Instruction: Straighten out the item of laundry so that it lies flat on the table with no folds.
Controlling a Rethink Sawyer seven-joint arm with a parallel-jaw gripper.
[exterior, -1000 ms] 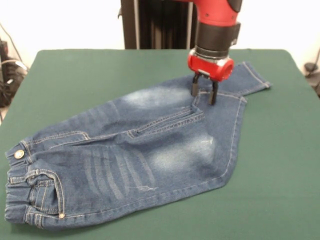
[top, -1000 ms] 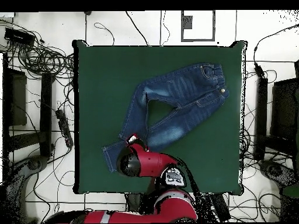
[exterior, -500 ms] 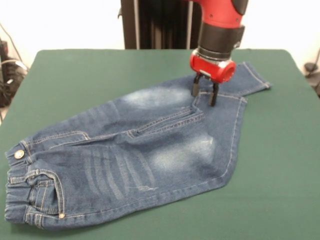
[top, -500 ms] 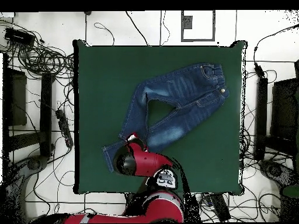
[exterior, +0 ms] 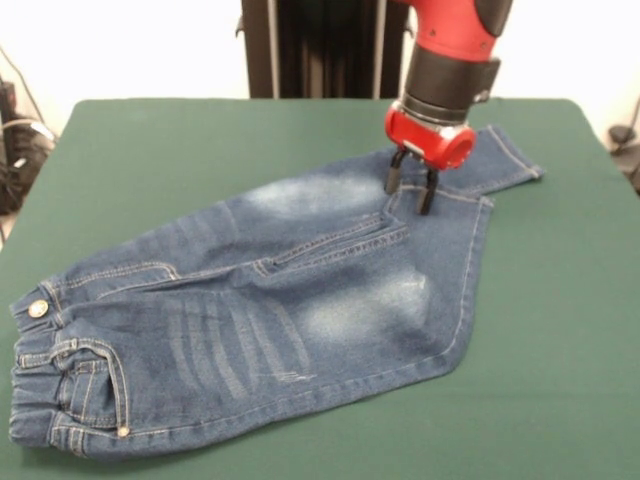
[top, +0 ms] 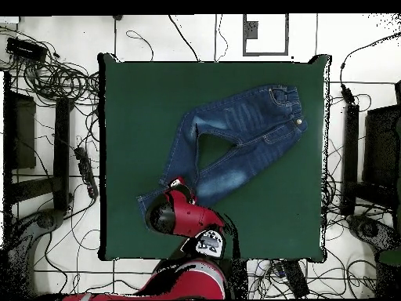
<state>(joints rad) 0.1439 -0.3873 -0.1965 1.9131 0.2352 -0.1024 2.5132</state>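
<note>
- While the gripper [exterior: 412, 190] hovers over the jeans [exterior: 270, 300], its jaws stand spread, astride the seam where the two legs overlap.
- Over the last second the arm [exterior: 455, 45] has edged toward 3 o'clock in the front view; the denim has not moved.
- Waistband [exterior: 35, 400] lies at 8 o'clock of the table [exterior: 150, 150], and the cuff [exterior: 510, 155] at 2 o'clock.
- Judgement: one leg still crosses the other, so straightening is unfinished and no grasp appears made.
</note>
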